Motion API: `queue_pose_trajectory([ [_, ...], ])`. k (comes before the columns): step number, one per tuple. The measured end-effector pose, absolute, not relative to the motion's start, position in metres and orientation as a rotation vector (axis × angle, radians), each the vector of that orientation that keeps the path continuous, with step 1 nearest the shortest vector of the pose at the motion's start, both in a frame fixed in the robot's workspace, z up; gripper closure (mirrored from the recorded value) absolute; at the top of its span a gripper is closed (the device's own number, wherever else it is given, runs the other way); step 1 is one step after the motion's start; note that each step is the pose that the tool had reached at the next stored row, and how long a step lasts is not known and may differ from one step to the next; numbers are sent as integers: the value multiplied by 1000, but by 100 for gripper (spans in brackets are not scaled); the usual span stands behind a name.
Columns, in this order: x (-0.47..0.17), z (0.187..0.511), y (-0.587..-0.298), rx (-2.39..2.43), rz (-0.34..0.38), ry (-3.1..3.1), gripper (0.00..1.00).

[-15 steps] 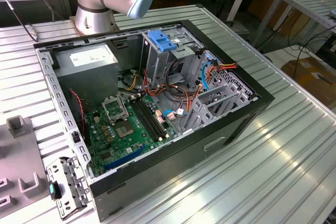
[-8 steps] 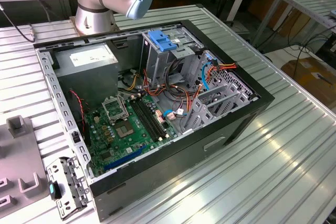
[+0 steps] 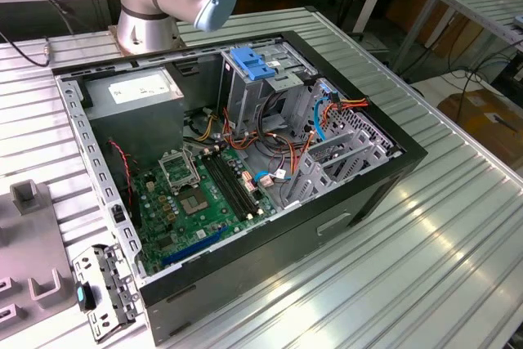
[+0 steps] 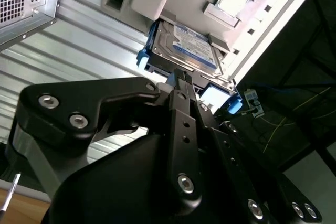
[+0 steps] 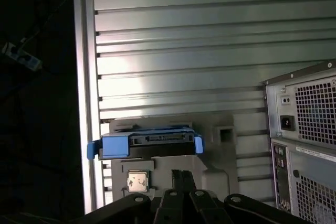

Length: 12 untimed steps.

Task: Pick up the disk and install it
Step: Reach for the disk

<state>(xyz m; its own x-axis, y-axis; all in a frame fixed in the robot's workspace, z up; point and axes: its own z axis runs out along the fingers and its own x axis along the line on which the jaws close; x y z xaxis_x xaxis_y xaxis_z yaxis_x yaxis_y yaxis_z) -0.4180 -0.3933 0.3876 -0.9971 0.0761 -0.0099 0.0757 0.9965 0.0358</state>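
Disk (image 4: 186, 45) stands connector-end-up, long axis pointing away from the seemingly closed claw (image 4: 176, 76).

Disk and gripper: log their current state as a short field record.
disk: hard drive with blue side rails, label facing sideways
disk location: in a grey holder on the ribbed metal table, outside the computer case
gripper: close to the disk's near edge in both wrist views; not holding it
computer case: lying open, motherboard exposed
install status: not yet done
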Motion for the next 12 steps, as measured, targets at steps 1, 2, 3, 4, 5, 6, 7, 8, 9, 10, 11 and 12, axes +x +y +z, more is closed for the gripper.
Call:
queue_pose_trajectory([
  [1,-421,387,-392,119,43,3127,89],
  [2,-423,386,-391,119,33,3127,89],
  [3,-426,385,-389,119,18,3127,89],
  [4,-429,385,-388,119,11,3127,89],
  [5,-433,384,-386,119,11,3127,89],
  [6,-438,384,-386,119,11,3127,89],
  [7,-443,383,-385,119,10,3127,89],
  [8,-447,383,-385,119,11,3127,89],
  [9,-453,383,-384,119,10,3127,89],
  [10,-457,383,-384,119,10,3127,89],
  [11,-462,382,-384,119,11,3127,89],
  [12,-466,382,-384,119,11,3127,89],
])
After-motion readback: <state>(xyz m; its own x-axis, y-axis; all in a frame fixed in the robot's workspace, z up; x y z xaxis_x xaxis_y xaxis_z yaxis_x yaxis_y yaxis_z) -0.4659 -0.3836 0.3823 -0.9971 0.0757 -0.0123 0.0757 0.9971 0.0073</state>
